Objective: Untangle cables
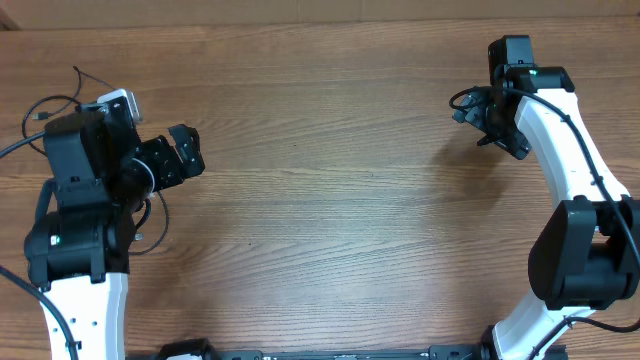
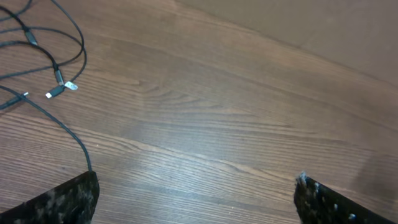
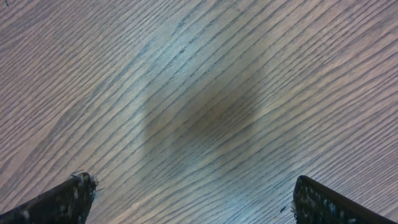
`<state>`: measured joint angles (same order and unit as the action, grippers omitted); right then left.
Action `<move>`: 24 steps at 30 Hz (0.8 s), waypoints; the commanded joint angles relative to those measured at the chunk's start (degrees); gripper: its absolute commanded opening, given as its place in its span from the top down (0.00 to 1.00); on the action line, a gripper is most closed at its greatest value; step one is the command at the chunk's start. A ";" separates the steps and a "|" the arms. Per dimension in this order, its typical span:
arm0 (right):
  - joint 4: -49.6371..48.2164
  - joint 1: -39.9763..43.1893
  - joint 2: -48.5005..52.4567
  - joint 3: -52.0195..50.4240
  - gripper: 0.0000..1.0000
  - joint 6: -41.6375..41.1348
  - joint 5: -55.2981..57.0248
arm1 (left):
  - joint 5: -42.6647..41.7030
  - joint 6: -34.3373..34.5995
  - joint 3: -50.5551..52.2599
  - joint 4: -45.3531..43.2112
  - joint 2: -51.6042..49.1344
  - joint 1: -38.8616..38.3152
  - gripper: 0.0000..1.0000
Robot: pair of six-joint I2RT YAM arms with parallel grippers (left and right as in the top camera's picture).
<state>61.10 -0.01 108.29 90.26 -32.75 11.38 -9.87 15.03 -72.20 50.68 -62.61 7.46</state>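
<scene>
Left gripper (image 2: 196, 196) hovers over the bare wooden table (image 2: 249, 124), jaws spread wide and holding nothing. Beyond it, to the left, the cables (image 2: 59, 76) lie in loose loops with silvery plugs showing. Right gripper (image 3: 193, 193) hangs well apart, equally spread and empty, probably poised to begin.

White link shells (image 1: 570, 150), black joint housings (image 1: 585, 255), green indicator light (image 1: 533, 71), speckled black end effector fingers (image 2: 62, 199).
</scene>
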 commanded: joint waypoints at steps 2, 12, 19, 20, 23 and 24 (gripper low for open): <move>-0.22 0.09 -0.85 -0.31 0.00 0.24 0.59 | -0.07 0.59 -0.15 0.09 -0.48 -0.52 0.01; -0.22 0.09 -0.85 -0.31 0.00 0.24 0.59 | -0.07 0.59 1.29 0.33 -1.64 -0.46 0.01; -0.22 0.09 -0.85 -0.31 0.00 0.24 0.59 | -0.07 0.59 4.31 0.31 3.37 -0.35 0.00; -0.22 0.09 -0.87 -0.31 0.00 0.24 0.59 | -0.07 0.59 4.83 0.35 4.20 -0.35 0.00; -0.22 0.09 -0.85 -0.31 0.00 0.24 0.59 | -0.09 0.59 8.17 0.33 8.76 -0.35 0.01; -0.22 0.09 -0.85 -0.31 0.00 0.24 0.59 | -0.07 0.59 9.31 0.31 10.27 -0.35 0.00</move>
<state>61.10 -0.01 108.29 90.26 -32.73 11.33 -9.87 15.03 -66.15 51.09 -57.28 7.46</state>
